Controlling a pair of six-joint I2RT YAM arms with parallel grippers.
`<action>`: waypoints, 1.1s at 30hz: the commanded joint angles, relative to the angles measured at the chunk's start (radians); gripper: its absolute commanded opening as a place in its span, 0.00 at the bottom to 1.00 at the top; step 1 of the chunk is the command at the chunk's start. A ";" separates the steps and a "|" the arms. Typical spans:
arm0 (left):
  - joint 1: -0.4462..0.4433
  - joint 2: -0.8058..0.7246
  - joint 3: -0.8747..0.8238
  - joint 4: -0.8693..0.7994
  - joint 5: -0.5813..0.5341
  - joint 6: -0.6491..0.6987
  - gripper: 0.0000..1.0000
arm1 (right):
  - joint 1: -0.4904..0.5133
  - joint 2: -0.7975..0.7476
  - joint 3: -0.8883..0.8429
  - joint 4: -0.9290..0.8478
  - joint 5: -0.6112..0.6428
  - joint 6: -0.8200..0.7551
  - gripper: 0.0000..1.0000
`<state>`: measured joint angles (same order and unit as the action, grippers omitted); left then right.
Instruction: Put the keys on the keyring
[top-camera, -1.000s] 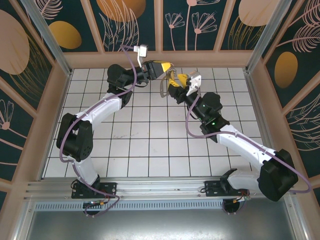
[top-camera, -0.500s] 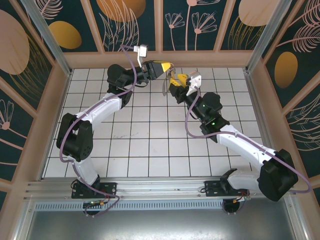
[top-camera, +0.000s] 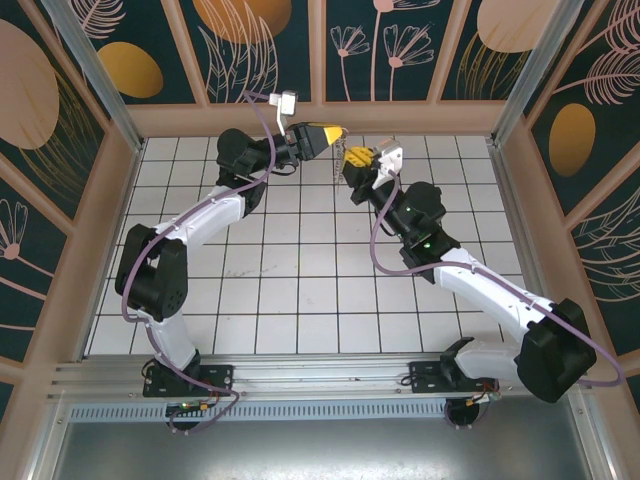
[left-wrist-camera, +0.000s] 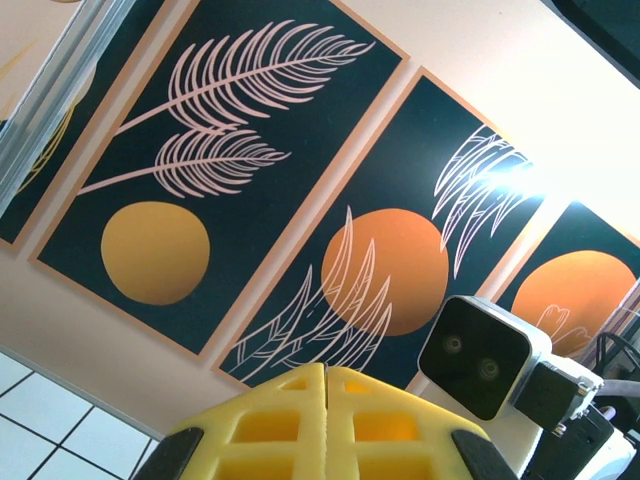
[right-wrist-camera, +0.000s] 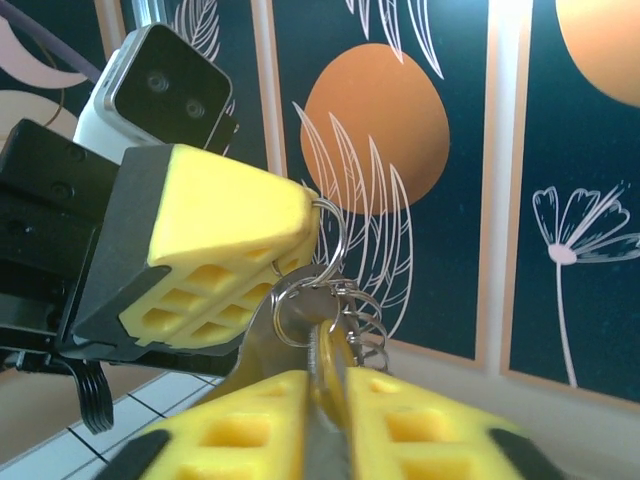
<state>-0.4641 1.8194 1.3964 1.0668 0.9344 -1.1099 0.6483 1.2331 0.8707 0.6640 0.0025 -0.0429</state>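
Above the white-tiled bench (top-camera: 300, 290), two arms meet near the far wall. The left claw (top-camera: 327, 132) is pinched shut on the keyring (right-wrist-camera: 342, 230) at its very tip. The right claw (top-camera: 353, 160), pads drawn together, appears to clamp the key (right-wrist-camera: 322, 365), pressed up among the small linked rings. The danger is that a tip-only hold lets the ring twist or spring free if the key is pushed off-line (neither grip looks deep), dropping both to the tiles. A second ago the loop hung long between the claws and the right claw sat lower, its pads wider apart.
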 joint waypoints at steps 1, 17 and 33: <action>-0.001 0.010 0.010 0.056 -0.004 -0.008 0.00 | 0.007 -0.024 0.032 -0.027 -0.005 -0.019 0.09; -0.001 0.008 0.013 -0.003 -0.021 0.044 0.00 | -0.016 -0.105 0.044 -0.175 -0.017 -0.083 0.00; -0.001 0.008 0.012 -0.022 -0.014 0.063 0.00 | -0.054 -0.103 0.108 -0.241 -0.058 -0.086 0.00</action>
<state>-0.4667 1.8328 1.3964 1.0225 0.9314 -1.0737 0.6056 1.1351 0.9283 0.4259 -0.0277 -0.1226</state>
